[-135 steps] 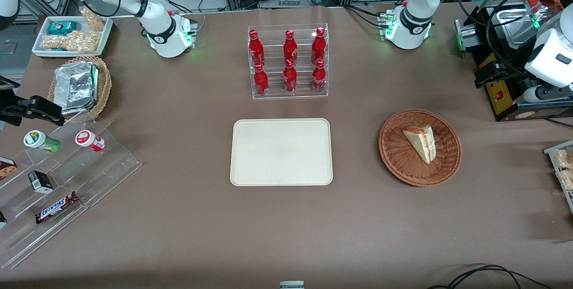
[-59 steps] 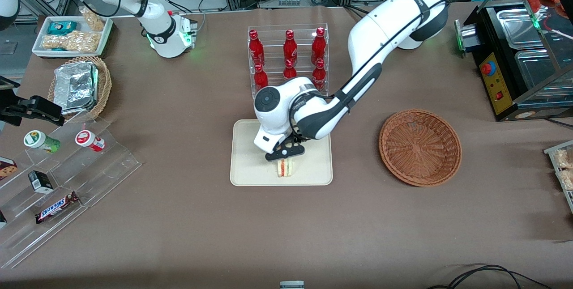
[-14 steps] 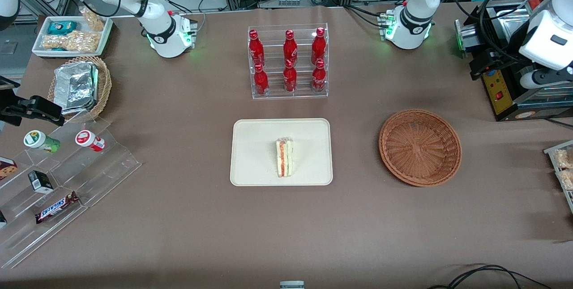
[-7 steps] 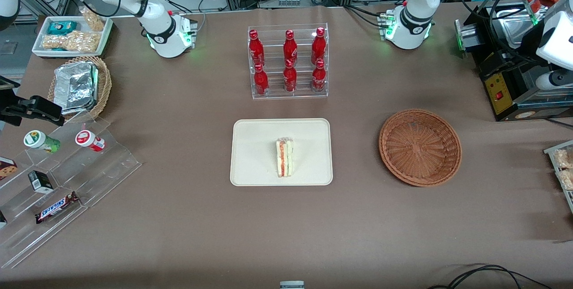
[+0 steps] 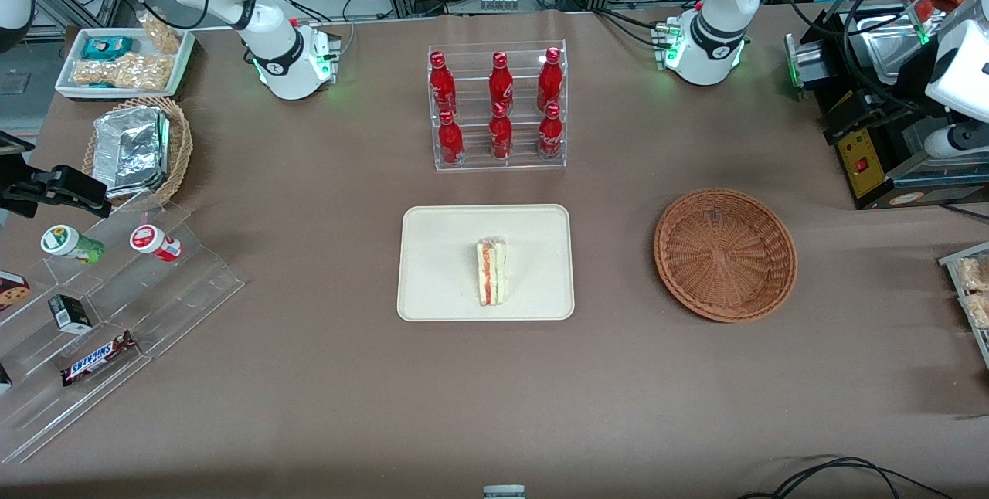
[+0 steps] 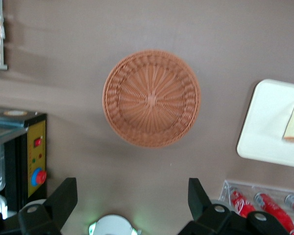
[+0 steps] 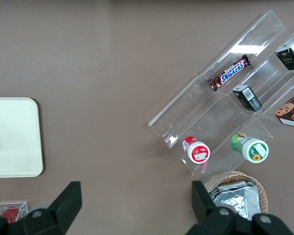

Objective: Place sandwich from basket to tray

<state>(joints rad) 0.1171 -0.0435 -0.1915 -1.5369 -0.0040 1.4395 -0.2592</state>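
Sandwich (image 5: pixel 491 273), a clear-wrapped triangular white-bread wedge, lies on the flat cream rectangular tray (image 5: pixel 433 267); it looks light, soft, slippery, best pinched across its bread faces. The round reddish-brown wicker basket (image 6: pixel 151 98) sits empty beneath the wide-open, empty gripper (image 6: pixel 132 198)

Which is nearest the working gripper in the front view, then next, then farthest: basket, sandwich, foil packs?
The open gripper hangs high over the table.
1. Basket: toward the working arm's end.
2. Sandwich: on the tray, mid-table.
3. Foil packs: toward the parked arm's end.
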